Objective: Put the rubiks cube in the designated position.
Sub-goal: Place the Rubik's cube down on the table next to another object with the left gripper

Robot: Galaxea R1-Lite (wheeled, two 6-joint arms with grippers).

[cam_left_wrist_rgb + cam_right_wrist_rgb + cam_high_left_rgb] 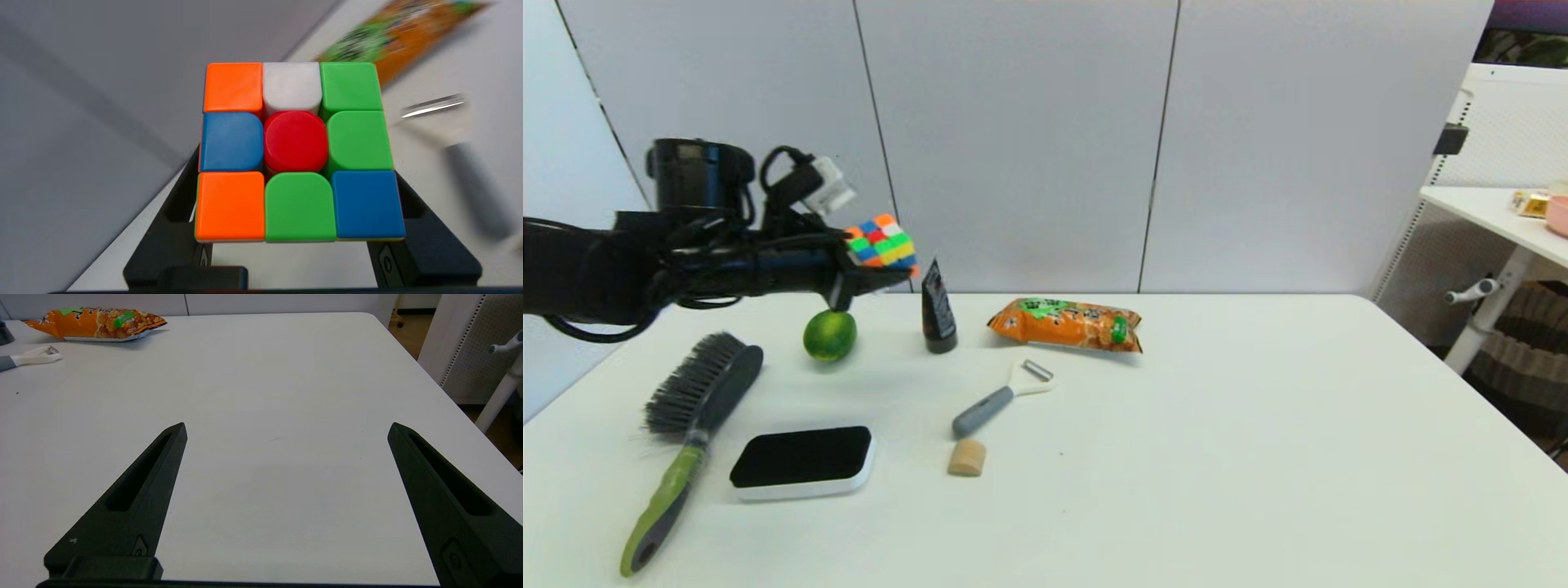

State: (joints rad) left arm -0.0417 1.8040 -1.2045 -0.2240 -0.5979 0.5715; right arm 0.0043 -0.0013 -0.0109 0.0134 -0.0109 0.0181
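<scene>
Rubiks cube (882, 241) is up in the air at the table's far left, above and just right of the lime (830, 335), clear of the white table (1217, 457). Your left gripper (870, 265) is pinching it: in the left wrist view the cube (298, 151) sits between the two black fingers (412, 228), one on each opposite side face, scrambled face toward the camera.

Handling, as I judge it: rigid, light, smooth plastic, so it could slip or twist in the pads (layers can also rotate if squeezed off-centre). Flat opposite faces, centred, is the right hold, which is what you have.

Nearby below: black tube (938, 309) standing just right of the cube, orange snack bag (1066, 323) and peeler (1001, 398) further right, brush (686, 441) and eraser block (802, 461) nearer you.

No marked drop spot is visible.

Right gripper (286, 433) hangs spread wide over bare table on the right, holding nothing.
</scene>
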